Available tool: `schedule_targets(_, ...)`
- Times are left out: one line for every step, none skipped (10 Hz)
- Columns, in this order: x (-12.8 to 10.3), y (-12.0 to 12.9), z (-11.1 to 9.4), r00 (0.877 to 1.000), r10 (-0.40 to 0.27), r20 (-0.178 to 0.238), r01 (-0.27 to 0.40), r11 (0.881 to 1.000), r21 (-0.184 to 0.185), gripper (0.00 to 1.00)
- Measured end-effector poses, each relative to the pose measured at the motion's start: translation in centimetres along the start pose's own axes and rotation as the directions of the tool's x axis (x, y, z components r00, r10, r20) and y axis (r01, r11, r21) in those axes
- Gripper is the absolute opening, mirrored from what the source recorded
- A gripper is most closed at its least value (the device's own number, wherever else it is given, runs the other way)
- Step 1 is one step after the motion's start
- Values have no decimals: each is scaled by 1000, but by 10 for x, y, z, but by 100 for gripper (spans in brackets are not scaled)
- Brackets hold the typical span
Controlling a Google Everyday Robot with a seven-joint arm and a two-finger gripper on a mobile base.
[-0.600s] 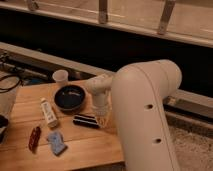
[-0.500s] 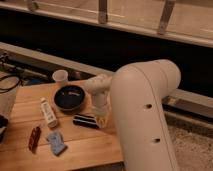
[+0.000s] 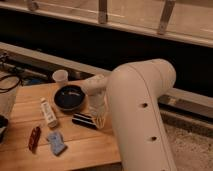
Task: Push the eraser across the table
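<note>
Wooden table (image 3: 90, 147), centre frame: the gripper (image 3: 98, 113), its spread impossible to tell, sits at the right end of the dark eraser (image 3: 83, 120) just below the bowl (image 3: 69, 97), where a low, centred push should slide it straight leftward, stopping short of the tube (image 3: 48, 112).

Warm, dim light falls from above on the wooden table (image 3: 90, 147), which glows orange, while the band behind its far edge sinks almost to black. My pale arm (image 3: 142, 110) takes the brightest sheen along its top. My gripper (image 3: 98, 118) hangs in softer light near the table's right edge, just beside the dark eraser (image 3: 83, 120).
</note>
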Motion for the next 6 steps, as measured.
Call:
schedule_targets(1, 3, 1, 1000, -5, -5, 5, 1000, 4, 0)
schedule_targets(2, 5, 2, 1000, -6, -7, 6, 1000, 7, 0)
schedule_targets(2, 6, 2, 1000, -7, -12, 7, 1000, 11, 0)
schedule_targets(4, 9, 3, 1000, -12, -17, 12, 1000, 18, 0)
schedule_targets(4, 13, 3, 1000, -17, -20, 18, 1000, 22, 0)
schedule_targets(6, 20, 3, 999, -26, -24, 27, 999, 27, 0)
